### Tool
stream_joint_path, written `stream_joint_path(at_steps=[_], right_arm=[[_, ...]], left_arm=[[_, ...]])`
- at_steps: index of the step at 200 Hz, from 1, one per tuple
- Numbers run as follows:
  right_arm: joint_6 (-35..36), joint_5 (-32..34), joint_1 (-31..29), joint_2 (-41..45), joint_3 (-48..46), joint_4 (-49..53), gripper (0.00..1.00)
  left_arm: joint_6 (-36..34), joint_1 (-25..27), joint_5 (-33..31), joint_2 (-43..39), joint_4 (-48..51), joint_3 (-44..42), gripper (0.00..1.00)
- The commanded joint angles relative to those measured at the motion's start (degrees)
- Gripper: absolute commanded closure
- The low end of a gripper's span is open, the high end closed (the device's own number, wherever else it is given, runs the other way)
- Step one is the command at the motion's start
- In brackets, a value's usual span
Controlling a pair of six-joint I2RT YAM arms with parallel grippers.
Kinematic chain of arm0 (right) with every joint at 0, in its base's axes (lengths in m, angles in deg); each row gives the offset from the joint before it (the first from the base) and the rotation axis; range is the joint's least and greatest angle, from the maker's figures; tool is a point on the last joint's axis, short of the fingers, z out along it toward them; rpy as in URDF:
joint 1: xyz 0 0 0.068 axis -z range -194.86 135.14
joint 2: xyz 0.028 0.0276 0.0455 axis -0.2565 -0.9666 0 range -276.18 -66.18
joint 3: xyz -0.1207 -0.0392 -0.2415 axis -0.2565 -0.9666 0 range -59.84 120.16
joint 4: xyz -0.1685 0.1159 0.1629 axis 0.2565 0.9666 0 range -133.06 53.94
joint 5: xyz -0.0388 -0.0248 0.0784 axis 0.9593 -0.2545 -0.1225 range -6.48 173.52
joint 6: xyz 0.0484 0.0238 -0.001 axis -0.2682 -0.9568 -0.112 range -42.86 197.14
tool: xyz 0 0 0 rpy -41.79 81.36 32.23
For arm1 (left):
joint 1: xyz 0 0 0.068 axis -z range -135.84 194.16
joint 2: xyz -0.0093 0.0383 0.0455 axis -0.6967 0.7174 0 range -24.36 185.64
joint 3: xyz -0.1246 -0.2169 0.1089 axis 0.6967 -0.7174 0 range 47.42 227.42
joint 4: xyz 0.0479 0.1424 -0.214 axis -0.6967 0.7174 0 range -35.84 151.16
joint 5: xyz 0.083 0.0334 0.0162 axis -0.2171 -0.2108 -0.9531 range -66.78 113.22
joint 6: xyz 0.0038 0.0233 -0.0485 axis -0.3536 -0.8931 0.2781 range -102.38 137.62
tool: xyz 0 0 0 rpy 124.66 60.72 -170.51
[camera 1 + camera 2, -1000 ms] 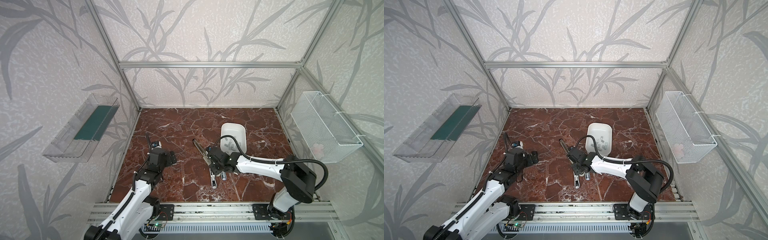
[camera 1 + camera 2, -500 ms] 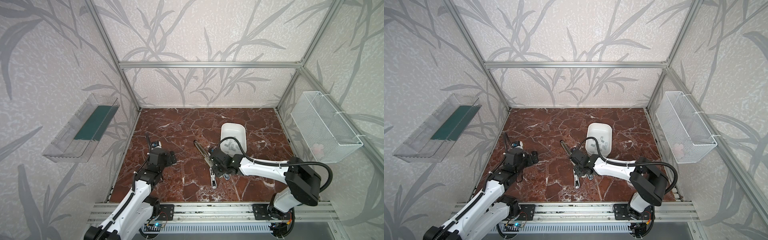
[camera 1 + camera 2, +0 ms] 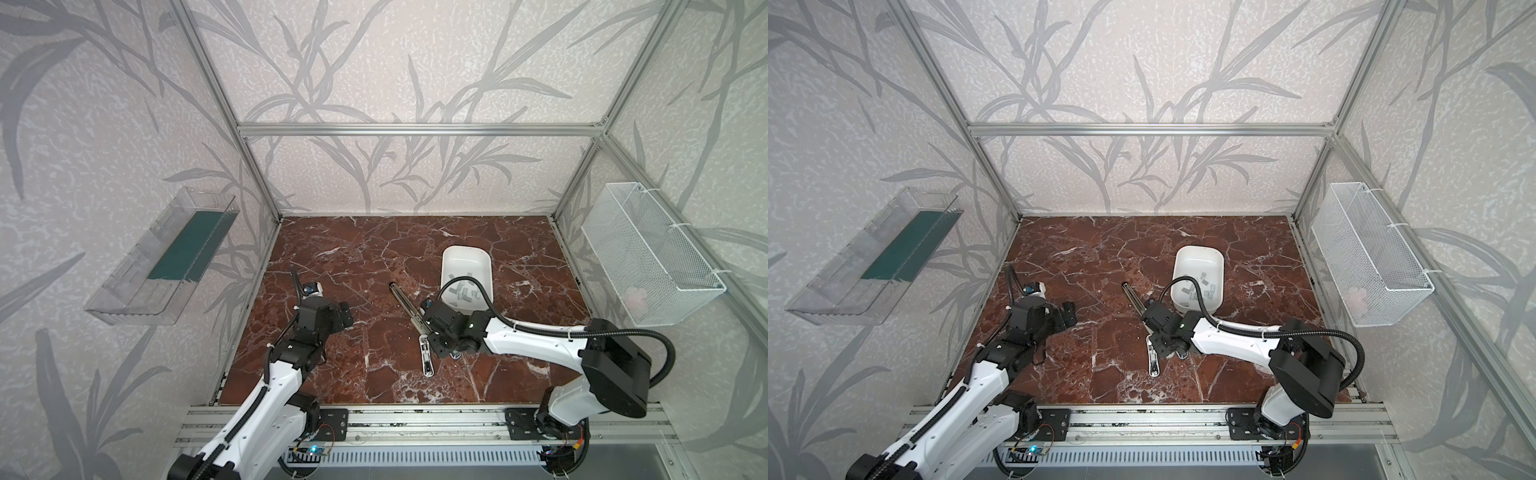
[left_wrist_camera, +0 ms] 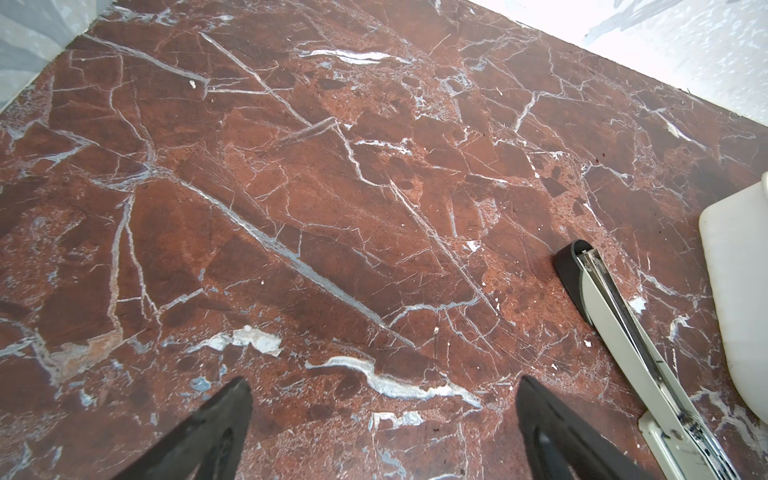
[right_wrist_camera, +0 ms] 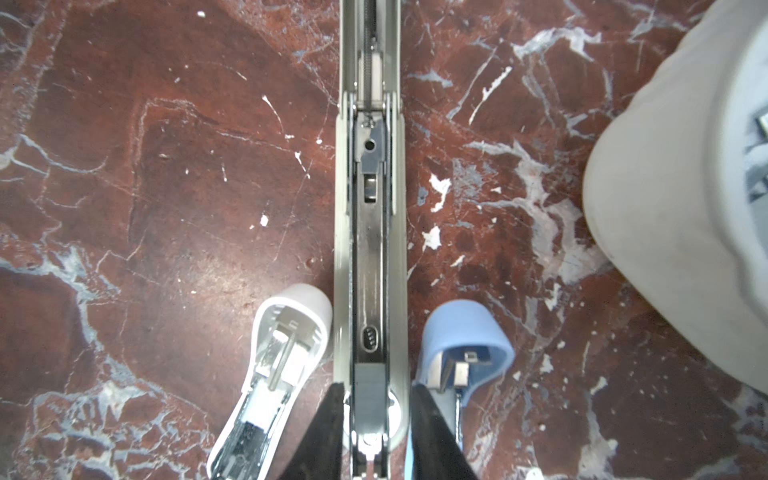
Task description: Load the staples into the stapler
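Opened stapler (image 5: 370, 249) straddled by the right gripper (image 5: 376, 386); staples (image 3: 463, 293) in the white tray (image 3: 457, 262).
The jaws are slightly parted on either side of the stapler's channel; whether it is pressed cannot be told. A grey block (image 5: 370, 380) is seen in the channel between them. The staples are heaped in the white tray beside that arm, apart from the jaws. The left gripper (image 4: 382, 415) is held wide open over the marble tabletop (image 4: 291, 208).

Staples (image 3: 1202, 287) in white tub (image 3: 1198, 249) (stapler (image 3: 1133, 297) nearby)
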Motion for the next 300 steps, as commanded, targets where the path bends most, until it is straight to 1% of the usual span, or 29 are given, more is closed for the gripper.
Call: stream_joint_path(at_steps=[1, 20, 46, 59, 72, 95, 117, 144, 148, 164, 175, 181, 218, 239, 254, 300], right_arm=[[0.1, 1.5, -0.4, 2.5, 0.3, 2.2, 0.69], [-0.3, 2.8, -0.4, 3.4, 1.5, 2.3, 0.69], [0.2, 7.5, 1.0, 3.8, 6.3, 4.5, 0.69], [-0.5, 10.8, 3.2, 3.7, 9.4, 6.4, 0.69], [-1.7, 11.6, 7.4, 3.5, 12.1, 8.2, 0.69], [-2.9, 10.7, 15.7, 2.0, 15.1, 7.9, 0.69], [-3.8, 9.2, 22.1, -2.7, 19.9, 8.2, 0.69], [-5.7, 3.5, 28.0, -9.7, 25.9, 7.7, 0.69], [-5.7, 2.7, 28.6, -12.1, 26.8, 7.6, 0.69], [-4.7, 0.3, 29.7, -17.7, 32.0, 9.6, 0.69], [-1.5, -2.6, 30.2, -21.6, 36.4, 11.4, 0.69], [0.2, -3.2, 30.3, -23.7, 38.6, 12.5, 0.69], [7.3, -1.2, 30.5, -33.0, 46.6, 17.0, 0.70], [9.5, -0.4, 30.6, -34.9, 47.8, 17.7, 0.70], [10.4, 0.5, 30.6, -35.1, 47.6, 17.1, 0.67], [12.2, 0.9, 30.6, -37.3, 48.3, 17.0, 0.69]], left_arm=[[-0.2, -0.2, -0.1, -0.8, 0.0, -0.8, 0.01], [-0.1, -0.2, 0.0, -0.9, -0.1, -0.8, 0.01], [-0.4, -0.2, -0.6, -0.7, -0.3, -0.5, 0.01], [-1.1, -0.3, -0.6, -0.1, -0.4, 0.2, 0.01], [-2.3, -0.3, -0.1, 0.6, -0.6, 1.0, 0.01], [-3.0, -0.3, 0.4, 2.5, -3.9, 1.1, 0.01], [-4.6, -0.3, 1.1, 6.1, -5.7, 2.8, 0.01], [-6.3, -0.4, 0.3, 11.6, -6.3, 6.2, 0.01], [-6.5, -0.5, 0.6, 12.4, -6.7, 6.4, 0.01], [-8.0, -0.6, 1.3, 15.1, -8.4, 7.4, 0.01], [-8.4, -0.7, 1.4, 16.8, -8.2, 8.6, 0.01], [-8.8, -0.7, 1.6, 17.5, -8.3, 9.0, 0.01], [-9.2, -0.8, 2.5, 18.9, -8.5, 9.7, 0.01], [-9.2, -0.8, 2.8, 18.3, -9.1, 9.2, 0.01], [-9.2, -0.9, 2.7, 18.1, -9.3, 9.0, 0.01], [-9.2, -0.9, 2.8, 18.2, -9.2, 9.1, 0.01]])
